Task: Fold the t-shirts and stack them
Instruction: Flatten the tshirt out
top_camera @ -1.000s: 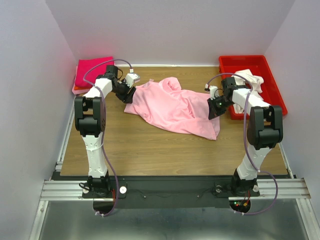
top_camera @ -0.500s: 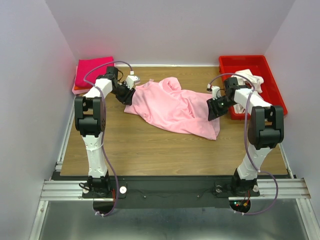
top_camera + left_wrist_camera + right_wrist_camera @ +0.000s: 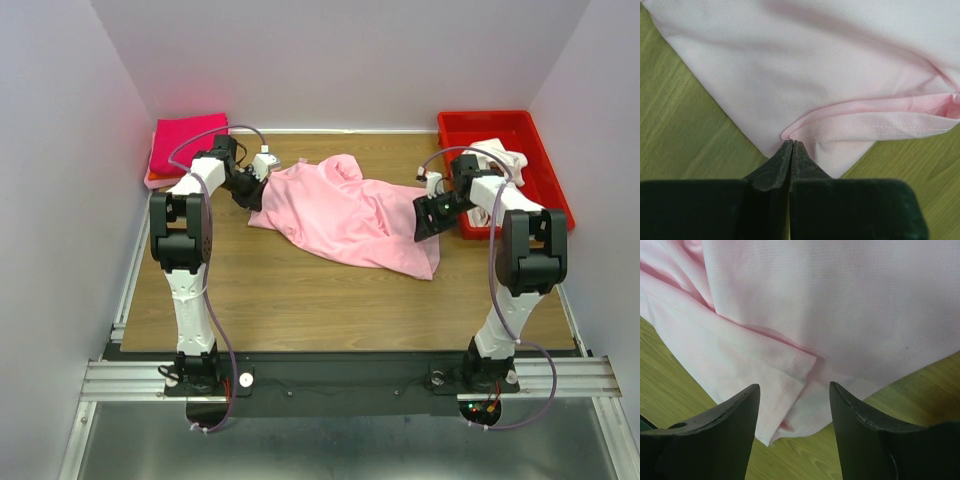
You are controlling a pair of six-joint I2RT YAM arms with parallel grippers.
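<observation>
Overhead, you had the light pink t-shirt [image 3: 345, 215] lying crumpled on the far half of the counter [image 3: 300, 300]. Its long axis ran from near the far left corner down toward the right edge. One claw sat at each end: the left claw [image 3: 258, 190] at the shirt's left end and the right claw [image 3: 425, 218] at its right end, just beside the red tray [image 3: 545, 150]. Neither arm was the nearer one, since each already sat at its own end of the shirt.

From the left wrist, your left claw [image 3: 791, 145] was clenched, its tips pressed together on a small ridge of hem at the shirt's corner. The cloth fanned away directly ahead of it.

From the right wrist, your right claw [image 3: 793, 390] stood released, with its jaws apart and astride the doubled hem corner. The shirt lay ahead of and between them, but nothing was gripped yet. I would judge the coming pull needed that right end pinched too, so the cloth could be drawn taut along its long axis.
</observation>
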